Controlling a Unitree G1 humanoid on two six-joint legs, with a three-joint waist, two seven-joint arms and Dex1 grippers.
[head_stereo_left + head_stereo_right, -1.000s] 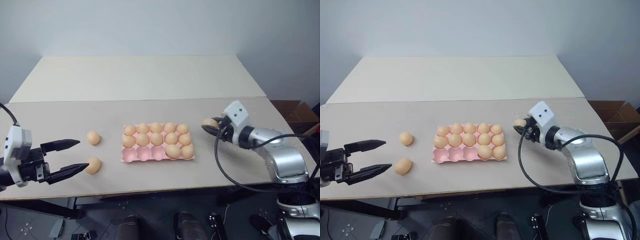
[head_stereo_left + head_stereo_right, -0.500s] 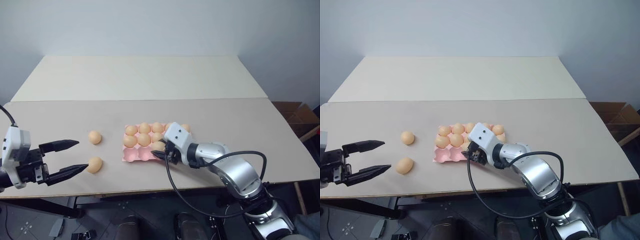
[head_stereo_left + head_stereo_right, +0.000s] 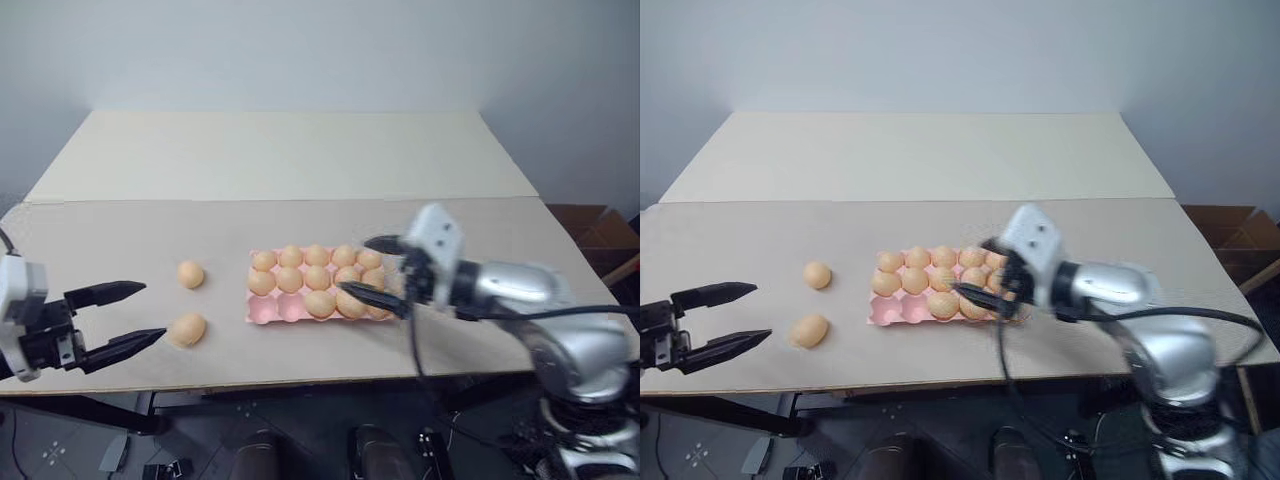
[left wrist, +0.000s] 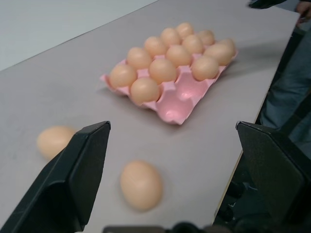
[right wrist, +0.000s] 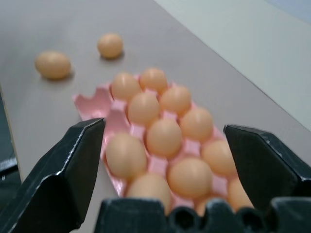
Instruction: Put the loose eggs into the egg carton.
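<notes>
eggs point(image 3: 187, 328): smooth, tan-orange, soft satin sheen | egg carton point(image 3: 262, 312): pale pink moulded tray, matt | table point(image 3: 280, 150): flat matt beige top, looks laminate | right hand point(image 3: 377, 270): black matt fingers, glossy silver arm shell

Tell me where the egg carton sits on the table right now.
In the left eye view the egg carton lies near the table's front middle, the two loose eggs on its left and the open right end effector over its right end.

Pale table point(image 3: 300, 150): pink carton point(image 3: 262, 312) near front centre, thirteen eggs in cups; two loose eggs point(image 3: 190, 274) on bare surface to its left, apart.
</notes>
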